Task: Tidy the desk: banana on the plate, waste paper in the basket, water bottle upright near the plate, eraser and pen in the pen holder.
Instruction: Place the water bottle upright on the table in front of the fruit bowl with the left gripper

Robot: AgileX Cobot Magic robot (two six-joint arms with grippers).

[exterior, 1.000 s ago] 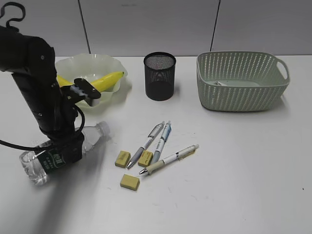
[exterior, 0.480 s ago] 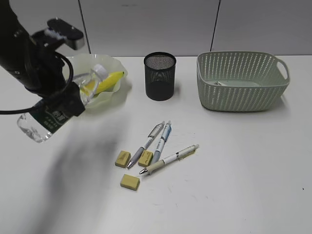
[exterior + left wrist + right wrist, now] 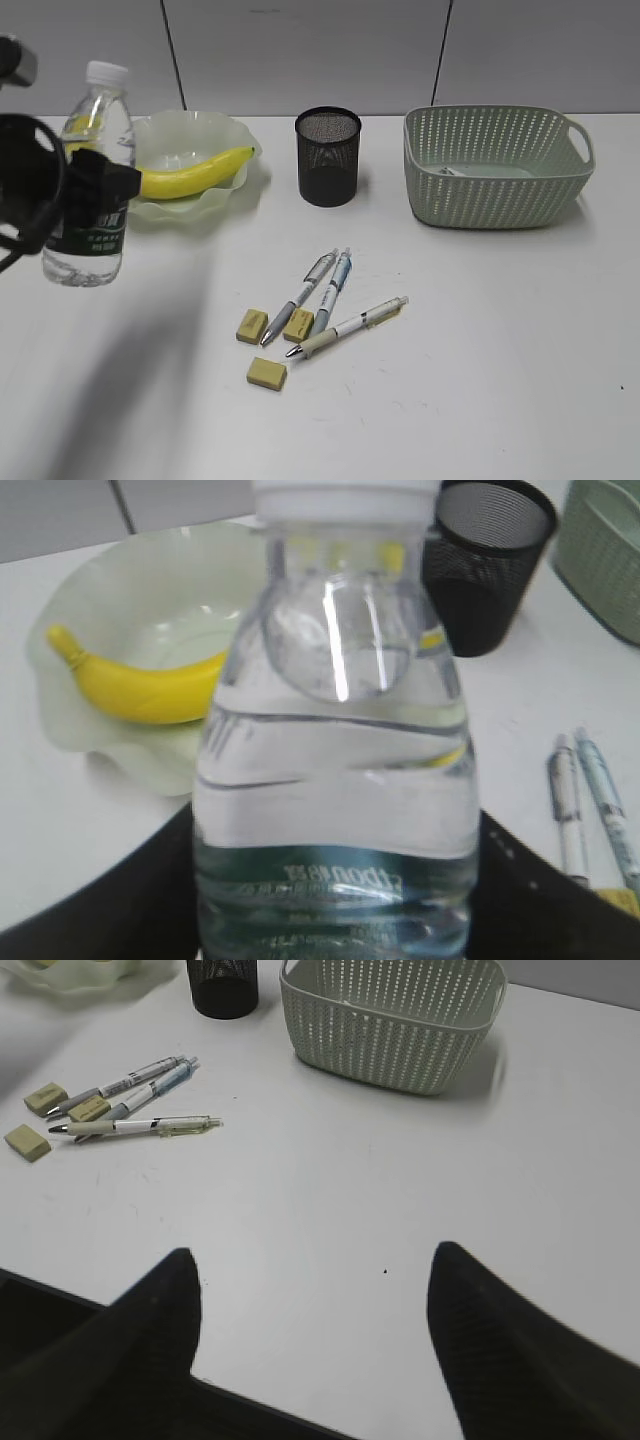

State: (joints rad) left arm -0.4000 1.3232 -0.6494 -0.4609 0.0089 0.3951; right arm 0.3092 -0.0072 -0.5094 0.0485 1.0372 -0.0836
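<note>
The water bottle (image 3: 98, 120) is held upright in the air over the desk's (image 3: 480, 350) far left, just left of the plate (image 3: 190, 130). My left gripper (image 3: 92, 198) is shut on its green-labelled middle. In the left wrist view the bottle (image 3: 335, 730) fills the frame between my left gripper's (image 3: 335, 905) black fingers. The banana (image 3: 195, 172) lies in the plate. Three pens (image 3: 330, 295) and three erasers (image 3: 266, 373) lie mid-desk. The pen holder (image 3: 328, 155) stands behind them. A small scrap of waste paper (image 3: 450, 171) shows inside the basket (image 3: 495, 190). My right gripper (image 3: 312, 1260) hangs open over bare desk.
In the right wrist view, the basket (image 3: 390, 1030) is ahead, and the pens (image 3: 130, 1105) and erasers (image 3: 28, 1140) are to the left. The desk's front edge shows as a dark strip between the right gripper's fingers.
The bottle lay on its side on the desk a second ago. My left gripper has lifted it almost straight up and swung it upright.
</note>
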